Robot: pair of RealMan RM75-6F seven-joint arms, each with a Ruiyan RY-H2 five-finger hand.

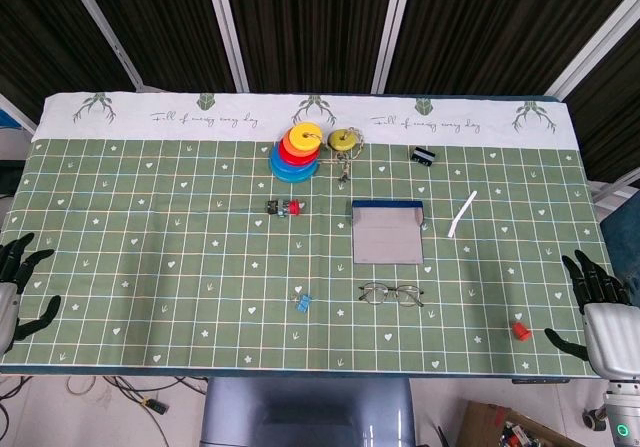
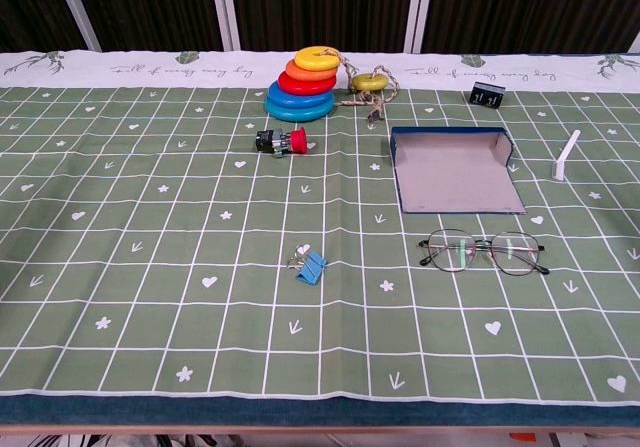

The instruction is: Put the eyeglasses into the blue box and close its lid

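So the green gridded table (image 1: 150,267) has the blue box (image 1: 387,231) lying open right of centre, the eyeglasses (image 1: 391,293) just in front of it, toward the near edge. Both hands are well away from them: left hand (image 1: 18,292) at the near-left corner, right hand (image 1: 601,307) at the near-right, fingers spread, holding nothing. Ring stack (image 1: 297,151) sits near the far edge, blue clip (image 1: 302,301) left of the glasses, red cap (image 1: 522,330) by the right hand.

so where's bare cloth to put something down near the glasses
Free: the wide left stretch between the blue binder clip and left hand, and the front strip below the eyeglasses. Crowded: the gap between the eyeglasses and blue box, and behind it by the ring stack.
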